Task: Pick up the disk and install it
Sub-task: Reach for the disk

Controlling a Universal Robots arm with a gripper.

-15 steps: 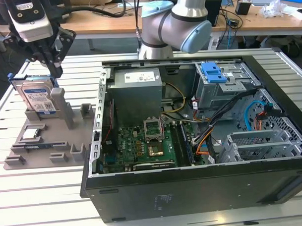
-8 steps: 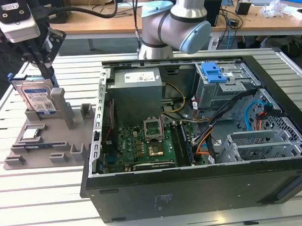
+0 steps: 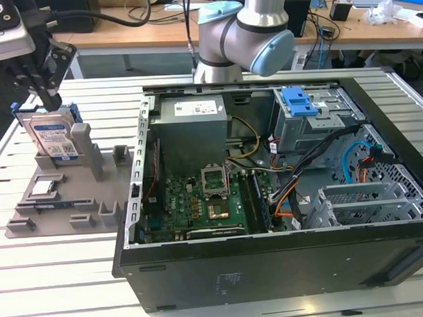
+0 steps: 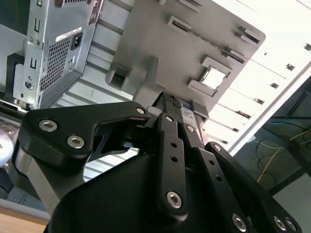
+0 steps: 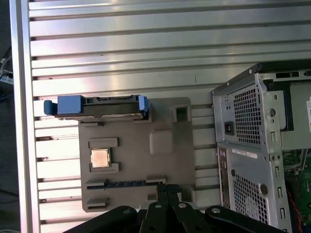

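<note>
Hanging at the exterior view's upper left, the gripper [image 3: 50,101] looks pressed together and empty, just above the disk [image 3: 54,139] standing on the gray tray [image 3: 81,205]. Squeezed like that, it could bump the disk over.

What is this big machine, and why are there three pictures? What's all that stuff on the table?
It is a robot arm ending in a claw called a gripper. The exterior view is a camera standing apart; both wrist views ride on the arm. On the slatted table sit an open computer case and a grey tray. The disk, a silver drive with blue rails, stands on edge in the tray near a small square chip. The gripper hangs right over the disk; whether it touches, I cannot tell.
</note>
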